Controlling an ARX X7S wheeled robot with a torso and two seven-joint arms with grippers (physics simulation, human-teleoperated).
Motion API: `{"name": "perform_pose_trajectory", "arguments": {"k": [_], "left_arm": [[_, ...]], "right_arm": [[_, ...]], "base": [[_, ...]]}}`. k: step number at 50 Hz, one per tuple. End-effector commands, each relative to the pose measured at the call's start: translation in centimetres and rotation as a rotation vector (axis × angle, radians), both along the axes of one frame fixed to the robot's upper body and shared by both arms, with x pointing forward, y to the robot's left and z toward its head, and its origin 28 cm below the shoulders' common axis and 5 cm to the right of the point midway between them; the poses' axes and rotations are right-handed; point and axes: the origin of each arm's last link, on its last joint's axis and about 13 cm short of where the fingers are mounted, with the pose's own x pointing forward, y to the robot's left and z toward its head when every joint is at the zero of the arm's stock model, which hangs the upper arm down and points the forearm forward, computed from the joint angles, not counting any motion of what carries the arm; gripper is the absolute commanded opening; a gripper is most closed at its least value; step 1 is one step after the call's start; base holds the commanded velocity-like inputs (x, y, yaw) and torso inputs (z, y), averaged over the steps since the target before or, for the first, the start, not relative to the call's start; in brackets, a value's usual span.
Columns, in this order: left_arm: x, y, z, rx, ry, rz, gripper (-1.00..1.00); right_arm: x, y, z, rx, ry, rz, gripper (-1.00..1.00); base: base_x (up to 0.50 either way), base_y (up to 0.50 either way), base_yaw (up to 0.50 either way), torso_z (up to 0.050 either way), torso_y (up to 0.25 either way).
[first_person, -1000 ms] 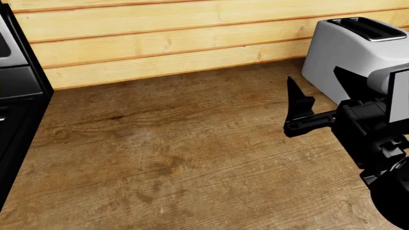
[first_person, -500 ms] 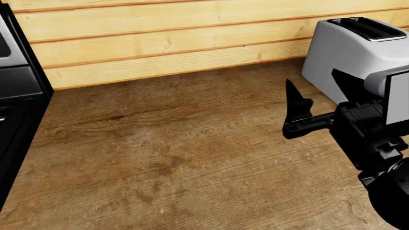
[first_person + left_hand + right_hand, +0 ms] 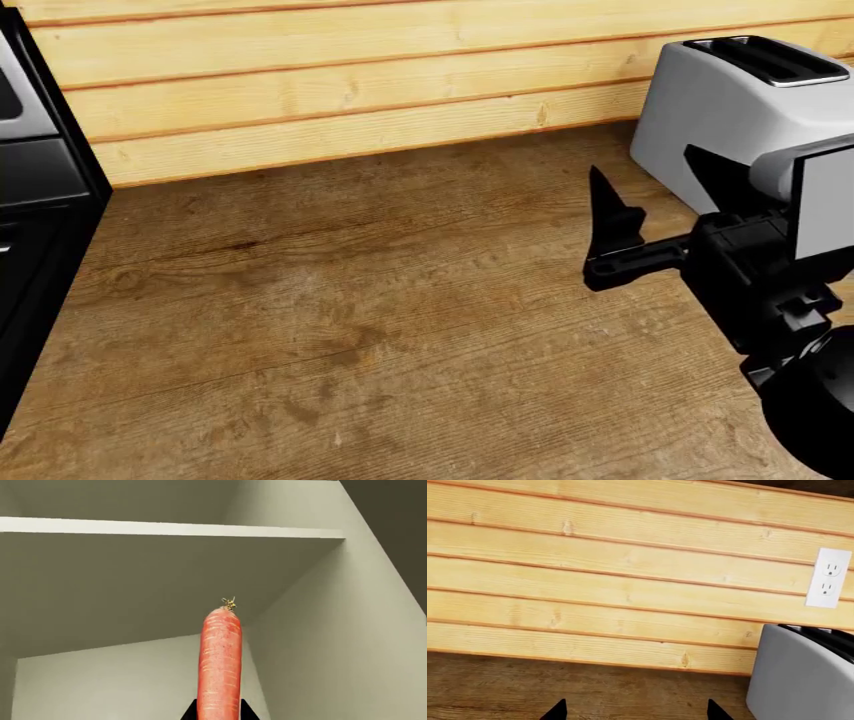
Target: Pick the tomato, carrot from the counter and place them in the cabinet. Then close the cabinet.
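The carrot (image 3: 220, 665) is gripped at the bottom centre of the left wrist frame by the left gripper (image 3: 219, 711) inside the pale cabinet (image 3: 313, 630), while the right gripper (image 3: 617, 238), spread wide and empty, is held over the counter (image 3: 334, 320) beside the toaster (image 3: 734, 110) at right.

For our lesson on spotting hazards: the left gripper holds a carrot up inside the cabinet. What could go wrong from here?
1. The carrot is gripped only at its base, so it may tip or roll when released.
2. It points toward the shelf above and could bump it.
3. The tomato is not visible in any view.
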Motion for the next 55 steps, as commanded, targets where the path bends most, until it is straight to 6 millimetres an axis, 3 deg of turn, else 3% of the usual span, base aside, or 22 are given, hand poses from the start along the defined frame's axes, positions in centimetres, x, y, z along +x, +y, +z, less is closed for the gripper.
{"name": "perform_pose_trajectory", "arguments": {"k": [1,12,13,42,55], "left_arm": [[1.4,0.9,0.3,-0.066,0.072,0.030,-1.00],[2.5,1.6,0.1,-0.120,0.129,0.039,-1.00],[2.5,1.6,0.0,-0.121,0.131,0.038,1.00],[-1.2,-0.5,0.1,0.017,-0.042,-0.070,1.00],[-3.6,-0.3,-2.1,0.068,-0.150,-0.165,1.00]], "right_arm": [[0.0,-0.1,-0.1,0.003,0.000,-0.001,1.00],[0.2,0.0,-0.1,0.005,0.000,0.002,1.00],[0.2,0.0,-0.1,0.004,0.000,0.003,1.00],[0.2,0.0,-0.2,0.014,-0.002,0.002,1.00],[0.1,-0.1,-0.2,0.018,-0.007,-0.001,1.00]], "base": [[0.00,0.00,0.00,0.000,0.000],[0.00,0.00,0.00,0.000,0.000],[0.00,0.00,0.00,0.000,0.000],[0.00,0.00,0.00,0.000,0.000],[0.00,0.00,0.00,0.000,0.000]]}}
